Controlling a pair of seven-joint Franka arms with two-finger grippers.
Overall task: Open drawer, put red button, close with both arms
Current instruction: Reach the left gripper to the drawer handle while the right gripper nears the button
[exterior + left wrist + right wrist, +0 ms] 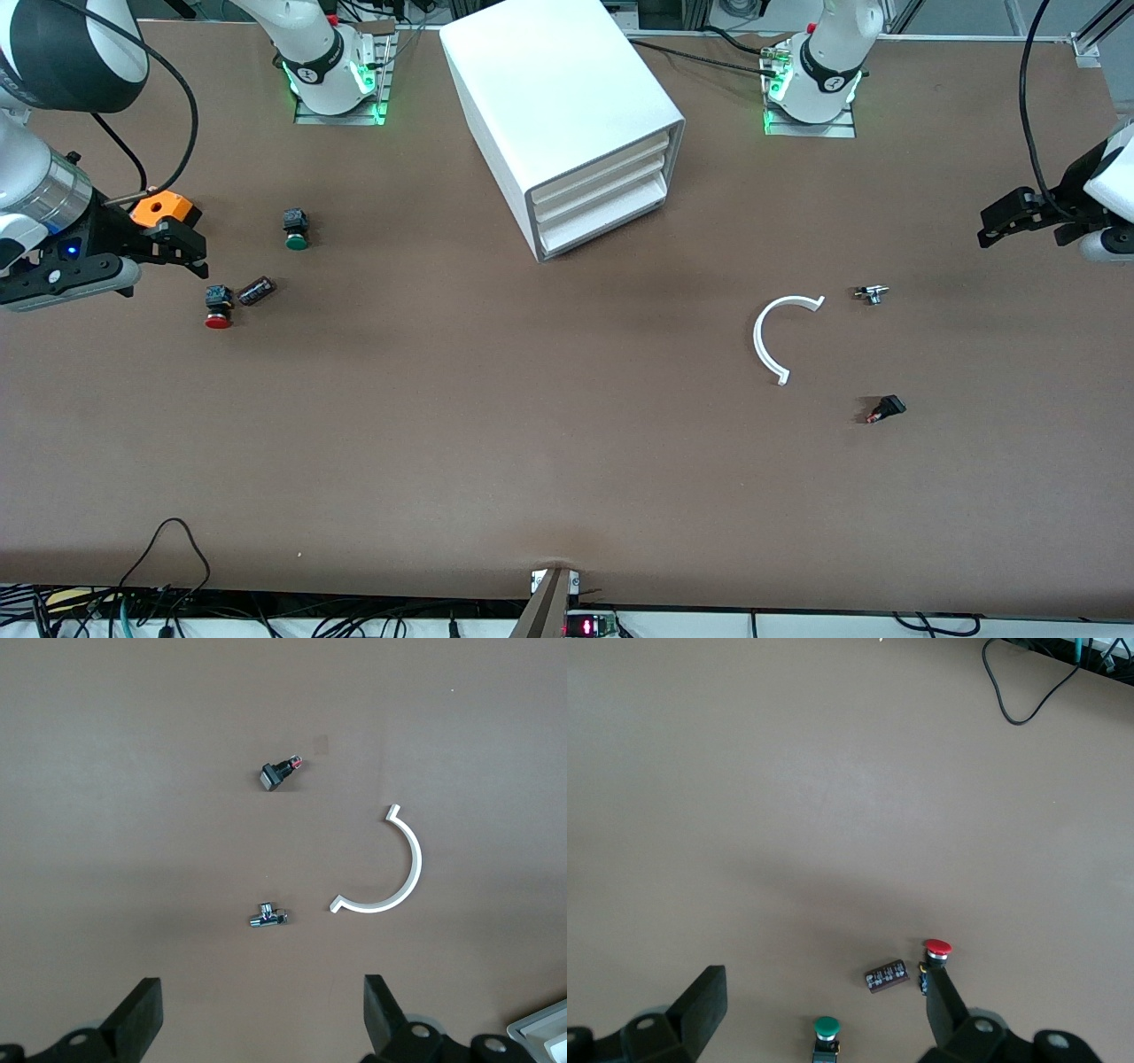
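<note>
Dark cylinder (pixel 257 290) just beside red button (pixel 218 307) (green button (pixel 296 229) near).

You've got even, soft overhead light here, bright enough all round. The matte brown table (pixel 496 443) gives no glare, just faint blurry shadows, one beside the big white boxy cabinet (pixel 558 106). Green glow spills from both arm bases. Front view is sharp. Both wrist views look paler and a bit soft, with vague dark patches on the tabletop.

Looking like a robotics lab: brown tabletop (pixel 567 461) carrying bolted arm bases (pixel 337 84) glowing green, loose cables (pixel 177 549) trailing along its edge, aluminium framing (pixel 1085 44) standing at one corner.
</note>
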